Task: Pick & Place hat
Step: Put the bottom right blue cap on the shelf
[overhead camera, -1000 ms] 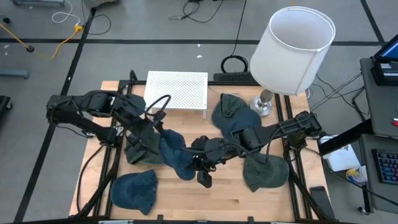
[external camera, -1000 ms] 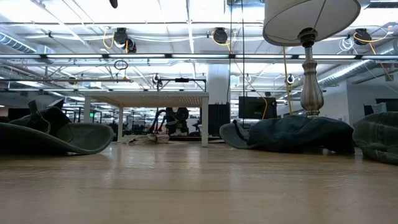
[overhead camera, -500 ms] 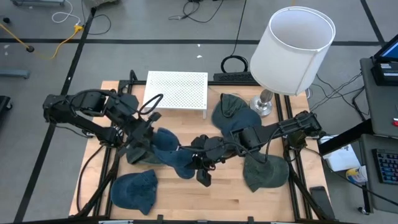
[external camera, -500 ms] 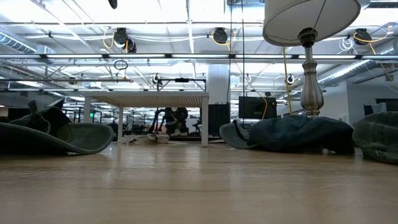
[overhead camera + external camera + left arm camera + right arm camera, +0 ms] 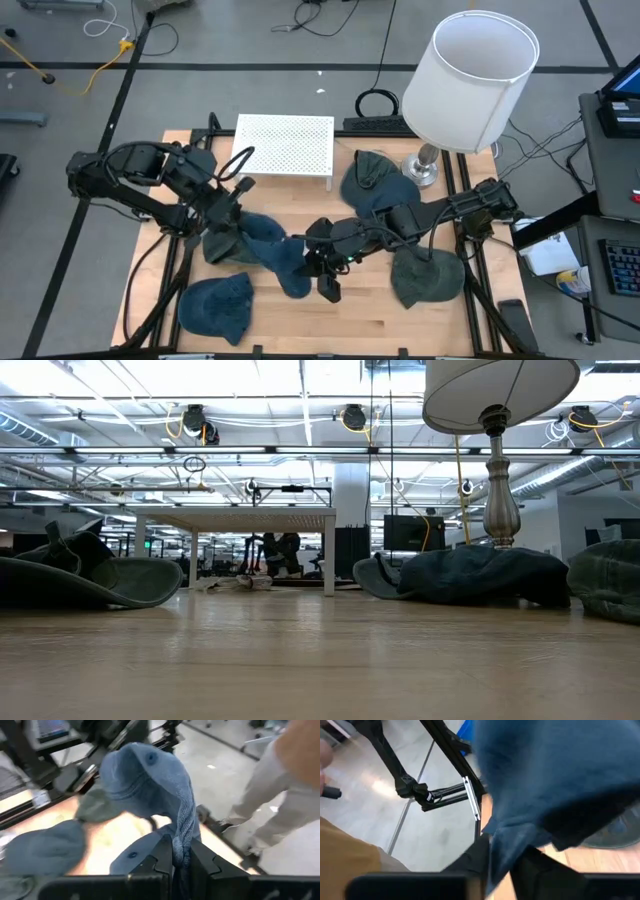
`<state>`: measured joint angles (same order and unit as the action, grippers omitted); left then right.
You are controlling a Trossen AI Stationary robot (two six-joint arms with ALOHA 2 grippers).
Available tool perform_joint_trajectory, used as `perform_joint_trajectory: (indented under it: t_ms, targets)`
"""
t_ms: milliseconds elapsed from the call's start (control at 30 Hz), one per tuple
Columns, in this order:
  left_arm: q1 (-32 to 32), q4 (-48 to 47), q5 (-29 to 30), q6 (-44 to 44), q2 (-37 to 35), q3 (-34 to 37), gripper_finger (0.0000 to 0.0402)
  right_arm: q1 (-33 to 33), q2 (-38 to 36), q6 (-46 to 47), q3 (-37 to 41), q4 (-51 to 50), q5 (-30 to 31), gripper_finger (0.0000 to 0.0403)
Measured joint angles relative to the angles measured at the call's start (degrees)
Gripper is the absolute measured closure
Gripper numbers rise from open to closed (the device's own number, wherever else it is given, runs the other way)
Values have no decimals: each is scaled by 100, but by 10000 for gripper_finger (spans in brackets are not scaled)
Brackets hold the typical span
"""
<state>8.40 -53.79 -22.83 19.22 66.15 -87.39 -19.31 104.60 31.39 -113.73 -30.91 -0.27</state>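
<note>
Two grippers on one soft blue denim hat [image 5: 272, 250], mid-table.
The left gripper [image 5: 181, 865] is pinched tight on a fold of brim; the right gripper [image 5: 502, 857] has cloth between parted fingers. The fabric looks light and limp: grip a bunched brim edge. Wrist views show both grips; the low view shows only hats lying elsewhere.

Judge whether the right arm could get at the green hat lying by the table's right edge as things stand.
Probably not yet: the right gripper is at mid-table against the blue hat, which the left gripper grips. The green hat itself lies uncovered.
</note>
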Motion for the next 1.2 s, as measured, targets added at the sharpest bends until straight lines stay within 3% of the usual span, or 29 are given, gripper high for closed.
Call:
perform_joint_trajectory:
  t_ms: [200,433,633,767,933,1200]
  targets:
    - [1,-233,540,993,-112,-58,377,-239,-232,90,-2,-576,-104,253]
    - [194,-1049,1577,2871,-126,-616,377,-505,-235,-89,0,-566,-27,242]
    - [197,-1388,2355,4222,-63,-1058,377,-518,-234,-563,0,-574,661,247]
    - [97,-1468,2915,4995,-59,-1074,377,-453,-234,-1089,0,-580,1539,248]
    - [-127,-1824,4121,5940,41,-1073,377,-241,-234,-1837,0,-579,2165,248]
    - [-1017,-1979,4896,6375,292,-1075,377,316,-296,-3603,0,-399,3055,252]
